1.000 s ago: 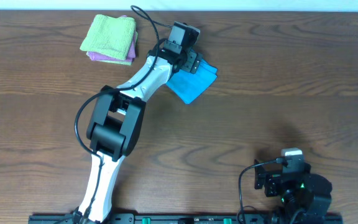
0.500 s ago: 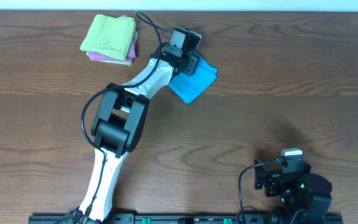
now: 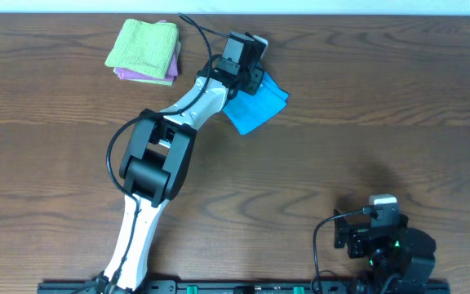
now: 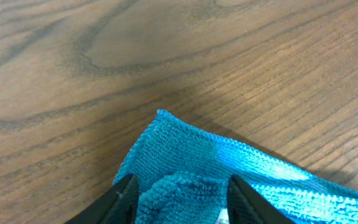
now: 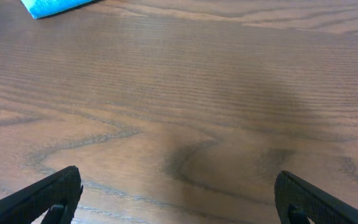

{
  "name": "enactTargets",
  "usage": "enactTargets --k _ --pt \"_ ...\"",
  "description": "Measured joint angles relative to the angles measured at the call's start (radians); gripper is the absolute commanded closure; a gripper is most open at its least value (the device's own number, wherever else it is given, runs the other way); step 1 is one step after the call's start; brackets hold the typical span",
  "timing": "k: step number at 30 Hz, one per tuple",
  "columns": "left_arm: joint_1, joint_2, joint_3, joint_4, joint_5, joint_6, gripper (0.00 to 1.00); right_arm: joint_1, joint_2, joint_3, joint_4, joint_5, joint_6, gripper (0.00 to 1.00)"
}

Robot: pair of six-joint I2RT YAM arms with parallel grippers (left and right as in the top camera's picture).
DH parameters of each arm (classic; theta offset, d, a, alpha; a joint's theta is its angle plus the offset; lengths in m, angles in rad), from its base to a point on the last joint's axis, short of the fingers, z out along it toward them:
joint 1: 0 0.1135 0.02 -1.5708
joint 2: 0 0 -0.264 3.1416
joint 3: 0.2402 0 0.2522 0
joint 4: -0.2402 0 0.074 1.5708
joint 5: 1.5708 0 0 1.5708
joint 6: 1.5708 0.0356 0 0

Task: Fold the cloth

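Toward the far-left part of the table [image 3: 39,122], seen from overhead, a folded lime-green cloth [image 3: 143,42] lies on a folded pink-purple cloth [image 3: 141,75], whose edge peeks out along the near and right sides of the green one. Just right of that pile, the left arm [image 3: 149,159] reaches from the near edge of the table up and to the right. Its black and white links end at the left pincer [image 3: 251,82], which sits over the far-left part of the sky-blue cloth [image 3: 259,110]. This cloth lies as a compact, tilted shape on the dark wood, near the pile but not touching it. From the left wrist, the two black fingertips [image 4: 124,194] stand on either side of a raised ridge of blue terry, still apart and closing around it, so the left pincer is not yet grasping the cloth. Beyond the fingers the rest of the fabric lies flat, one corner pointing away over the wood grain. Farther right, at the near-right edge of the table and well apart from the cloth, the right arm [image 3: 386,245] sits tucked low. Its wrist view shows the right pincer [image 5: 179,199] released, with the fingers spread to the two lower corners, only wood between them, and a sliver of blue at the upper left.
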Motion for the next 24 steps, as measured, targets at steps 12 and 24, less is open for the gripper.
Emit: enactTargets --k 12,24 --pt "0.000 0.000 0.002 -0.083 0.014 0.000 0.41 0.000 0.000 0.000 0.000 0.000 0.000 0.01" --pt "0.000 0.000 0.002 -0.076 -0.026 0.001 0.69 0.000 0.000 0.000 0.000 0.000 0.000 0.01"
